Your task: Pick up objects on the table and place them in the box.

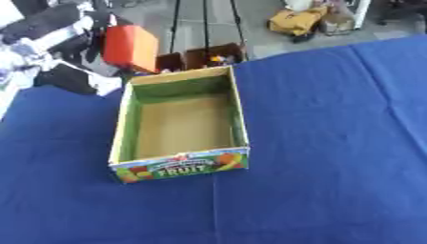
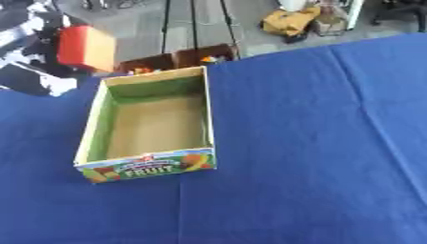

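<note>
1. At the far left, past the table's edge, an orange block [image 1: 131, 47] is held in the air by my black and white left hand; it is off the blue tablecloth [image 1: 333, 143]
2. Left of centre sits the box [image 1: 122, 125], an open cardboard tray with green inner walls, a bare brown floor and a printed fruit label [image 1: 183, 167] on its near wall. It rests flat on the cloth, slightly askew, and nothing lies inside it
3. Just behind the box's far wall, small brown crates [image 1: 204, 56] hold something dark and colourful that I cannot make out
4. To the right the cloth runs bare and creased to the edge; no loose object to pick up shows on it
5. The left hand appears in both views, nearly closed and holding the orange block; the right hand appears in neither view, so whether it holds anything cannot be told
6. Judging by its thin walls, the box is light and would slide or buckle if knocked, so items are best lowered in from above, clear of the rim
</note>
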